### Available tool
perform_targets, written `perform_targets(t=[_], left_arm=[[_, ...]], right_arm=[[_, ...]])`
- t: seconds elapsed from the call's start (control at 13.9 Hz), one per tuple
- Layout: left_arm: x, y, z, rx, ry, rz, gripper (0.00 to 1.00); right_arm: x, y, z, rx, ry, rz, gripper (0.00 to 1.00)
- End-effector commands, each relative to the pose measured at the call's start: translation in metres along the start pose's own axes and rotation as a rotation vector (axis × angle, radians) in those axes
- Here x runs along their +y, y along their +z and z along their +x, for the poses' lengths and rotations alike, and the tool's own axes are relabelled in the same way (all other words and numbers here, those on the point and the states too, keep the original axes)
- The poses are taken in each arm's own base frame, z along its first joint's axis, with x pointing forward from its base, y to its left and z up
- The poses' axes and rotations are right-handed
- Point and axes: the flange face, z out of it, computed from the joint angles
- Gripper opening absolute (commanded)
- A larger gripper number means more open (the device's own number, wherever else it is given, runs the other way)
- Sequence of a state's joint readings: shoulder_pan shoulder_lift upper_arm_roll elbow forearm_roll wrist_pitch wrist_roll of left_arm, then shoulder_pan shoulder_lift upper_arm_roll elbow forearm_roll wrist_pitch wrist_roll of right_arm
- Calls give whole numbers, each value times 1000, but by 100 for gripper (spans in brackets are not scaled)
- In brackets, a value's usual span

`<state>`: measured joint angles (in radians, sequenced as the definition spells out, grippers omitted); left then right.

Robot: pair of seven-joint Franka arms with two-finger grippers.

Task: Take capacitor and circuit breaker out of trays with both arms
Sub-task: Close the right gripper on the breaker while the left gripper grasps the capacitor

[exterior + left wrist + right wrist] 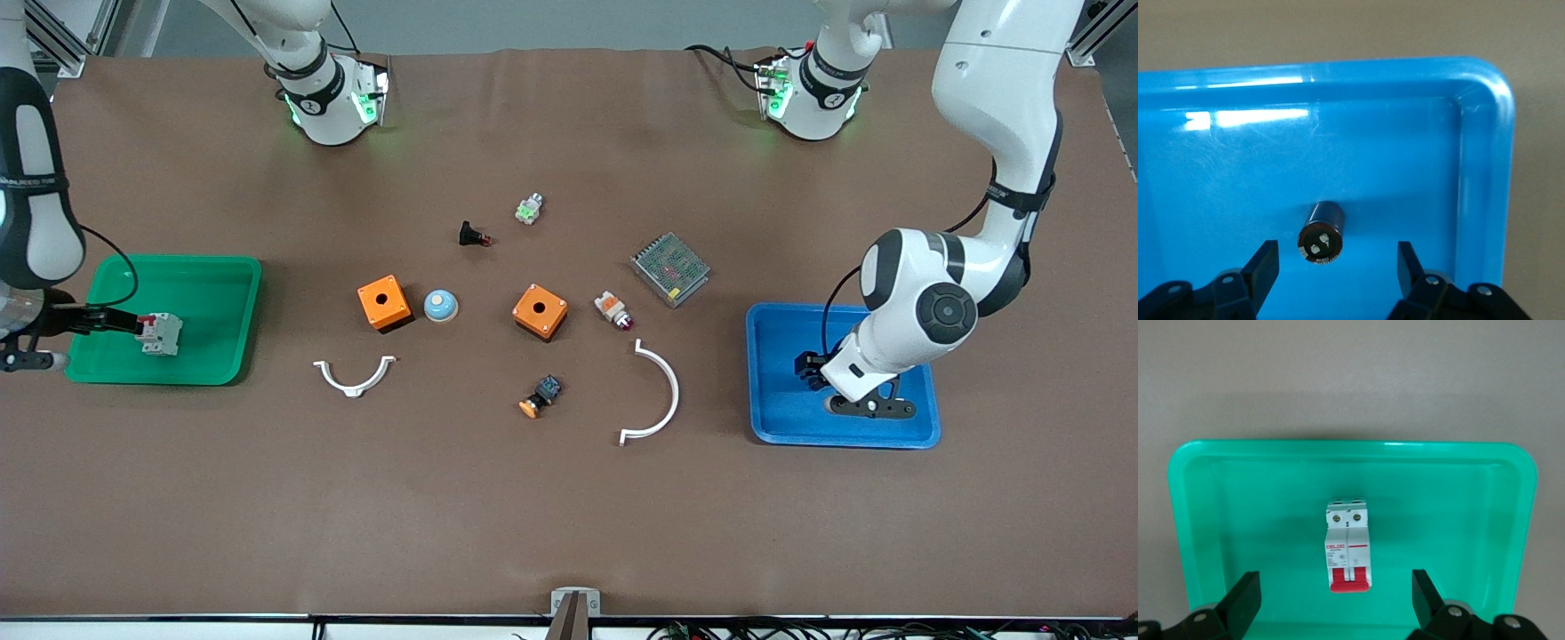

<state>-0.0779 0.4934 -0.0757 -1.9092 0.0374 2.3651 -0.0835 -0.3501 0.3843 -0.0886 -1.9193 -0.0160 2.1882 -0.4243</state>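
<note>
The capacitor (1321,232), a tiny black cylinder, stands upright on the floor of the blue tray (1405,133). My left gripper (1336,260) is open and empty just above it, low over the blue tray (766,391) at the left arm's end; in the front view the arm hides the capacitor. The white-grey breaker (1349,545) with red toggles lies flat in the green tray (1438,507). My right gripper (1335,590) is open and empty at its toggle end. In the front view the breaker (160,334) is in the green tray (209,302), beside the right gripper (124,324).
Mid-table lie two orange boxes (384,302) (540,311), a blue dome (440,306), a white-orange indicator (613,309), a black-blue switch (540,396), a black part with red tip (473,236), a mesh-topped box (669,268) and two white curved pieces (354,375) (658,396).
</note>
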Motion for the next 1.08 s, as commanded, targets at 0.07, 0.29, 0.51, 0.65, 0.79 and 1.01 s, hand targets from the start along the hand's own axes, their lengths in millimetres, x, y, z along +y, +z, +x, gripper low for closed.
perform_targets(t=[0.07, 0.29, 0.51, 0.65, 0.79, 1.01], left_arm=[[-8, 8, -7, -7, -2, 14, 77], [-9, 26, -6, -3, -4, 9, 71], [-9, 35, -5, 8, -7, 7, 66], [-12, 35, -5, 8, -10, 9, 61], [-12, 39, -6, 2, -10, 9, 51], [-11, 37, -5, 5, -10, 9, 15]], right_arm=[[0, 19, -6, 6, -115, -16, 100], [11, 46, -11, 37, -157, -33, 100], [15, 64, -16, 24, -147, -24, 92], [13, 68, -19, 12, -137, -17, 69], [12, 70, -20, 6, -133, -12, 54], [12, 71, -21, 2, -129, -7, 26]])
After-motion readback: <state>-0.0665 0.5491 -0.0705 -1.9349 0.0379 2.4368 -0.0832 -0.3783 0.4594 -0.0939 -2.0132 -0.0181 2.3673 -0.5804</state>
